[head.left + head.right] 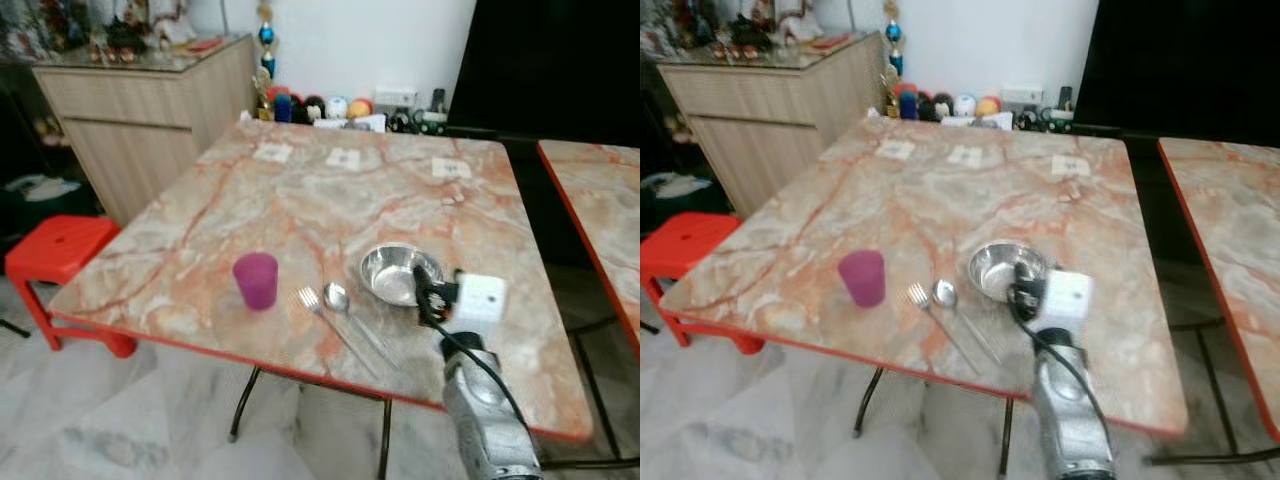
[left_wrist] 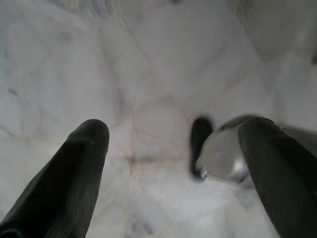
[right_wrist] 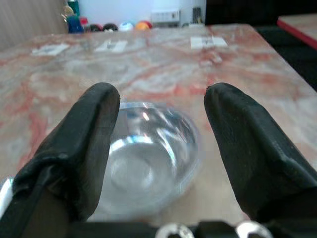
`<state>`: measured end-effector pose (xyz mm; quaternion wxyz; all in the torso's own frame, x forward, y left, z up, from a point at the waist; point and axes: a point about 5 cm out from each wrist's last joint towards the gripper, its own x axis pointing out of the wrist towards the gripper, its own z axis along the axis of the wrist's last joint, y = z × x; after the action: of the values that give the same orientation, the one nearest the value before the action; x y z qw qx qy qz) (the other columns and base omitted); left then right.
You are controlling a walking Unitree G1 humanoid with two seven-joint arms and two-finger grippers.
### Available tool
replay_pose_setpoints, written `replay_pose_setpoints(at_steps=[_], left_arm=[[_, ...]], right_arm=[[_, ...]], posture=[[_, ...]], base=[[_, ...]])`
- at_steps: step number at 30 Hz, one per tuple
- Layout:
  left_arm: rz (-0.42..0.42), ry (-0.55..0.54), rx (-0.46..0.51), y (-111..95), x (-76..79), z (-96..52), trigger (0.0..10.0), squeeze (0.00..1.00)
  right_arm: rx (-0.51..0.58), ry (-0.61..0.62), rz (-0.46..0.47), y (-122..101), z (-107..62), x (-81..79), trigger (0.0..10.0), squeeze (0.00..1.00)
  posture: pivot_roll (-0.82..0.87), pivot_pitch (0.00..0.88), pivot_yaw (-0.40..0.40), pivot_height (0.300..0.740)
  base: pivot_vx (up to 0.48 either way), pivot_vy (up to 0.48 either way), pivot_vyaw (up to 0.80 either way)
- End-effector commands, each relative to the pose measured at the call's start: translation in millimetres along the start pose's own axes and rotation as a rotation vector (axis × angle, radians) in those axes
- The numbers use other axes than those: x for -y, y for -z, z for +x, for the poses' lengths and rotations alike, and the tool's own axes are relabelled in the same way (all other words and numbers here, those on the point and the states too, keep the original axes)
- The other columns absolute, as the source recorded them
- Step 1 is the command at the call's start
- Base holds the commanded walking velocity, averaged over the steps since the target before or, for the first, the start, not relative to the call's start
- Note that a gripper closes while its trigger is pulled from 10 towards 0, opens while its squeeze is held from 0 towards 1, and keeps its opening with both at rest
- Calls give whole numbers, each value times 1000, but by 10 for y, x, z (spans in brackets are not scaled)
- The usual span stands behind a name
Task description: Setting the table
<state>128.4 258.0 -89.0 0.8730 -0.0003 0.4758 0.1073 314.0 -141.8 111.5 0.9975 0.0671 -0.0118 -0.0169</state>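
Observation:
A small steel bowl [image 1: 398,272] sits near the front of the marble table [image 1: 300,190]. To its left lie a spoon [image 1: 338,299] and a fork [image 1: 311,301] side by side, and further left stands a purple cup [image 1: 256,279]. My right gripper [image 1: 428,299] hovers at the bowl's near right rim, open; in the right wrist view its fingers [image 3: 89,144] frame the bowl [image 3: 148,158] with a wide gap. The left gripper [image 2: 173,163] hangs open over the pale floor.
A red stool [image 1: 58,250] stands left of the table by a wooden sideboard [image 1: 140,110]. Paper slips [image 1: 343,158] lie at the table's far side, with small colourful objects along the wall. A second marble table [image 1: 600,200] stands to the right across a gap.

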Motion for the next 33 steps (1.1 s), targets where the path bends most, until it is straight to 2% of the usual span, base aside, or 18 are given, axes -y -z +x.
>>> replay_pose_setpoints(at_steps=[1, 4, 10, 12, 13, 16, 17, 23, 25, 33], left_arm=[[-2, -19, -6, 39, -94, -24, 10000, 0], [-3, -19, -4, 34, -94, -23, 10000, 0], [2, -7, 2, -17, 26, 9, 10000, 0], [2, -6, 3, -32, 42, 15, 10000, 0], [3, -6, 1, -30, 31, 13, 10000, 0], [3, -9, -2, -14, 6, 6, 10000, 0], [5, -10, -6, 6, -10, -1, 10000, 0], [7, -11, -9, 29, -13, -7, 10000, 0], [7, -11, -8, 32, -3, -7, 10000, 0], [3, -18, -8, 41, -36, -14, 10000, 0]], right_arm=[[5, -39, 21, -24, 14, -134, 10000, 0], [-1, -32, 23, -14, 14, -129, 10000, 0], [-28, 43, 81, 0, 53, -49, 10000, 0], [-64, 112, 134, 41, 66, 39, 10000, 0], [-102, 161, 190, 88, 74, 103, 10000, 0], [-128, 175, 215, 118, 82, 121, 10000, 0], [-147, 193, 261, 130, 104, 129, 10000, 0], [-213, 243, 352, 188, 154, 153, 10000, 0], [-251, 270, 422, 231, 187, 161, 10000, 0], [-262, 280, 455, 229, 205, 166, 10000, 0]], posture=[[62, 0, -17, 740], [63, 0, -18, 740], [65, 0, -20, 740], [67, 0, -22, 740], [67, 0, -21, 740], [64, 0, -20, 740], [66, 0, -22, 740], [70, 0, -21, 740], [73, 0, -22, 740], [81, 0, -24, 740]], base=[[0, 0, 0], [0, 0, 0], [0, 0, 0], [0, 0, 0], [0, 0, 0], [0, 0, 0], [0, 0, 0], [0, 0, 0], [0, 0, 0], [0, 0, 0]])
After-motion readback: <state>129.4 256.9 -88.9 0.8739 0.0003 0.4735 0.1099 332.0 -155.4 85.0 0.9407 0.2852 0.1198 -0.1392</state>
